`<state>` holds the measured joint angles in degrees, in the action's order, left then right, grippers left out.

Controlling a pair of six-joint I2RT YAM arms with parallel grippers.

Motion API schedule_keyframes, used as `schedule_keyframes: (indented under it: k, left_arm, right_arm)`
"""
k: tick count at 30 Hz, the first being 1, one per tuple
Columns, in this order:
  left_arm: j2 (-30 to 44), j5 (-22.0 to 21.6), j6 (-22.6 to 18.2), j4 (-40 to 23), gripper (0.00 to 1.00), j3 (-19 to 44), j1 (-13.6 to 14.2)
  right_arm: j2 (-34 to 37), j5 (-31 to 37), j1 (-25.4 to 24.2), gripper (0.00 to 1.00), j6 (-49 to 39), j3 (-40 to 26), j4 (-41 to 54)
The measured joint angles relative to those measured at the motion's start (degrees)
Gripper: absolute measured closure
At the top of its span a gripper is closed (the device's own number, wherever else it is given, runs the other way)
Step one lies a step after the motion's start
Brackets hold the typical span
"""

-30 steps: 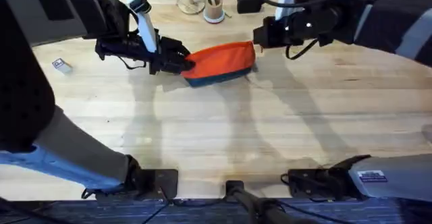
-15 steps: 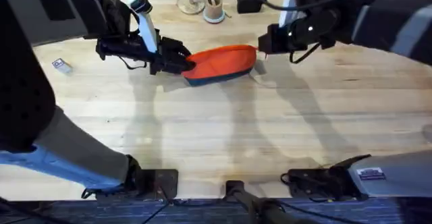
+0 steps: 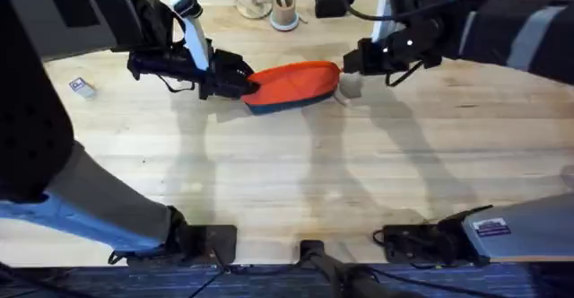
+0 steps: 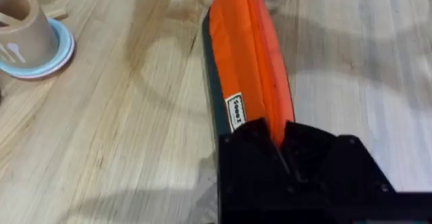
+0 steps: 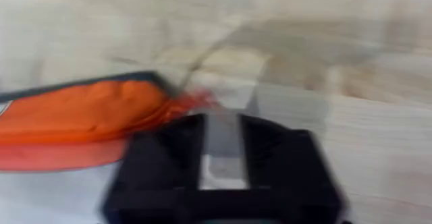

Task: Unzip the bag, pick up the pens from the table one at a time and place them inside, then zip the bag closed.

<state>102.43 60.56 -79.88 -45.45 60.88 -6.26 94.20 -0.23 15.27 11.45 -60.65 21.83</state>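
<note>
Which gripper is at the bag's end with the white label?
The left gripper: it pinches the bag right beside the white label, while the right gripper sits at the opposite end.

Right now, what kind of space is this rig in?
Likely a lab workbench: a butcher-block table with two arms mounted at its edge, a pencil pouch, and a wooden cup of sticks.
</note>
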Motion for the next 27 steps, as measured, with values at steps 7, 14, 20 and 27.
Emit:
schedule_keyframes:
  k: [7, 14, 20, 27]
  left_arm:
    - [0.0, -0.4, 0.0, -0.2, 0.957, 0.0, -0.4]
    - [0.0, -0.4, 0.0, 0.1, 0.957, 0.0, -0.4]
    - [0.0, -0.4, 0.0, 0.1, 0.467, 0.0, -0.6]
    - [0.0, -0.4, 0.2, 0.1, 0.008, 0.0, -0.8]
  right_arm:
    - [-6.1, 4.2, -1.0, 0.008, -1.7, 0.2, 1.8]
    - [-13.2, 5.0, 0.7, 0.005, -2.5, 0.2, 1.8]
    - [-14.3, 5.1, 0.7, 0.005, -2.5, 0.2, 1.9]
    - [-14.3, 5.2, 0.7, 0.004, -2.5, 0.2, 1.9]
